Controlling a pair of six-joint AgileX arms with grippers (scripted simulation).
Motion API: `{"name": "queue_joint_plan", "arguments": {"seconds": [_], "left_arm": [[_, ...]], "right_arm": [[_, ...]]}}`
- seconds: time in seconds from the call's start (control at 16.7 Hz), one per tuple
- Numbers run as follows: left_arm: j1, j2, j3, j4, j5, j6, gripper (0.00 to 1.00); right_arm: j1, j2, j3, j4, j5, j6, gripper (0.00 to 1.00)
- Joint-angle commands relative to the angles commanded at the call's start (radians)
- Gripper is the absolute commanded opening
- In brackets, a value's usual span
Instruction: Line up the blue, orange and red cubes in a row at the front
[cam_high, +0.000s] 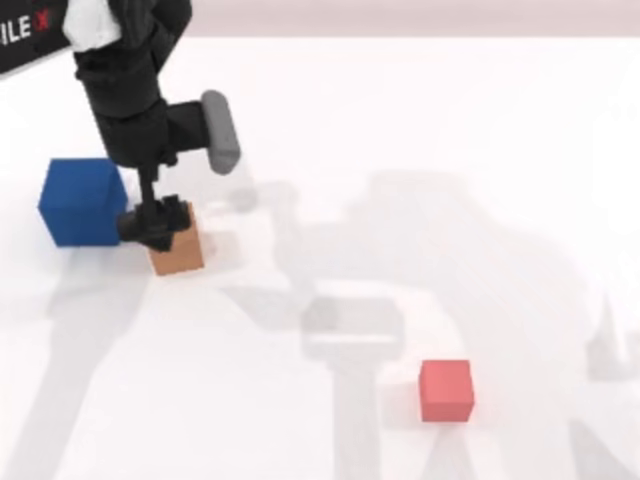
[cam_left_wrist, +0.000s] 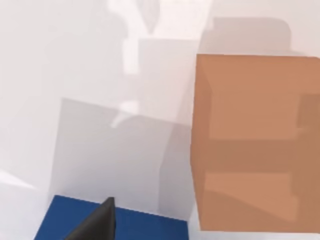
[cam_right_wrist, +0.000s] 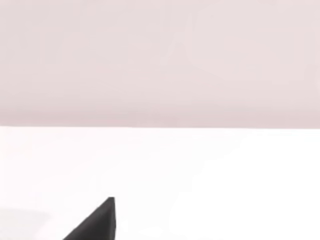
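The tan-orange cube (cam_high: 180, 250) sits on the table at the left, close beside the deep blue cube (cam_high: 82, 200). My left gripper (cam_high: 155, 226) hangs over the orange cube's upper left edge, open; in the left wrist view one dark finger (cam_left_wrist: 101, 221) stands apart from the orange cube (cam_left_wrist: 255, 145), with the blue cube (cam_left_wrist: 140, 227) just beyond it. The coral-red cube (cam_high: 446, 390) lies alone towards the front right. My right arm is outside the top view; its wrist view shows only one finger (cam_right_wrist: 97, 222) over bare table, nothing held.
The left arm's grey forearm link (cam_high: 220, 130) juts out above the cubes. A dark panel with white lettering (cam_high: 25, 35) fills the top view's far left corner. Arm shadows cross the white table (cam_high: 500, 200).
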Motion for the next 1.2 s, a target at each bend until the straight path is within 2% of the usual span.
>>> {"name": "queue_joint_plan", "arguments": {"seconds": [0.3,0.6,1.2], "left_arm": [[0.0,0.063,-0.132,0.205,0.001,0.0,1.0],[0.0,0.074,-0.154,0.232,0.001,0.001,1.0],[0.0,0.074,-0.154,0.232,0.001,0.001,0.25]], "right_arm": [[0.0,0.0,0.0,0.0,0.0,0.0,1.0],[0.0,0.0,0.0,0.0,0.0,0.0,1.0],[0.0,0.0,0.0,0.0,0.0,0.0,1.0]]}}
